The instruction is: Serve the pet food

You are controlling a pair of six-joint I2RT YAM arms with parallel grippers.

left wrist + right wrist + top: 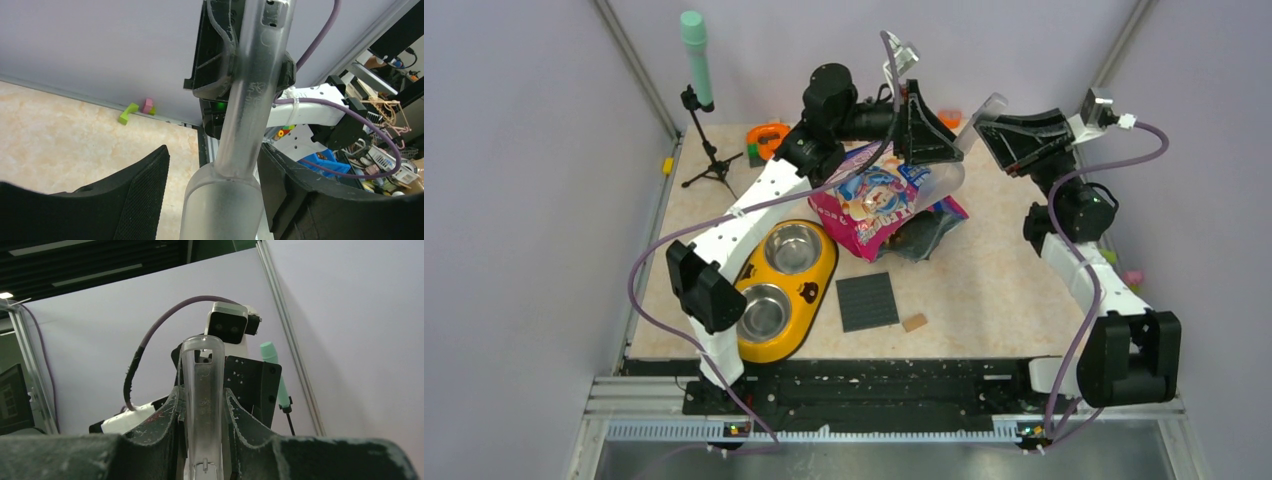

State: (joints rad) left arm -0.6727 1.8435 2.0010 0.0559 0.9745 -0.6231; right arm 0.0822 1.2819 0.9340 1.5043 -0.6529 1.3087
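A clear plastic scoop (944, 178) hangs over the blue-pink cat bag (874, 205), which lies on its side at the back middle of the table. My right gripper (992, 128) is shut on the scoop's handle; in the right wrist view the handle (202, 385) is pinched between the jaws (201, 392). My left gripper (922, 150) is open and straddles the scoop's body (220, 210), with a gap on its left side (214, 150). No kibble shows clearly. The yellow double bowl (814, 290) at front left holds two steel dishes that look empty.
A dark grey mat (867, 300) and a small tan block (914, 322) lie in front of the bag. A green-topped tripod stand (696, 60) and an orange toy (769, 135) are at the back left. Small coloured blocks (135, 111) lie by the wall.
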